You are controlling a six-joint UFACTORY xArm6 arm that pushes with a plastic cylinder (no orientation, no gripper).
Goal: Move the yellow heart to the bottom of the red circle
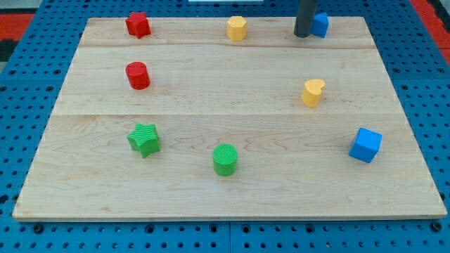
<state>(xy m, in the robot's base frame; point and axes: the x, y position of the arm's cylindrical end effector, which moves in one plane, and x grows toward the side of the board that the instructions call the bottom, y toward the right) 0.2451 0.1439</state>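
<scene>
Tip [302, 35] first: my tip stands at the far edge of the wooden board [232, 197], right of centre, and the rod rises out of the top of the view. There are no jaws on this rig to spread or press together, only the bare rod end, and it holds nothing. It sits just left of a blue block [321, 24], whose shape I cannot make out because the rod covers part of it; whether the two touch I cannot tell.

Left of my tip along the same far strip is a yellow block [238, 28], roughly hexagonal as far as I can judge, near but clearly apart from the rod. Nearer to me and slightly right of my tip lies the yellow heart [313, 92], on the right half of the board, on the middle plank and well apart from the rod.

The red circle [138, 75] is a short cylinder on the left half, at about the same depth as the heart, well apart from it across the board. Beyond it, in the far left corner, is a red star [138, 24].

On the near plank, a green star [144, 139] lies at the left, a green circle [225, 159] near the middle, and a blue cube [365, 145] at the right, near the board's right edge.
</scene>
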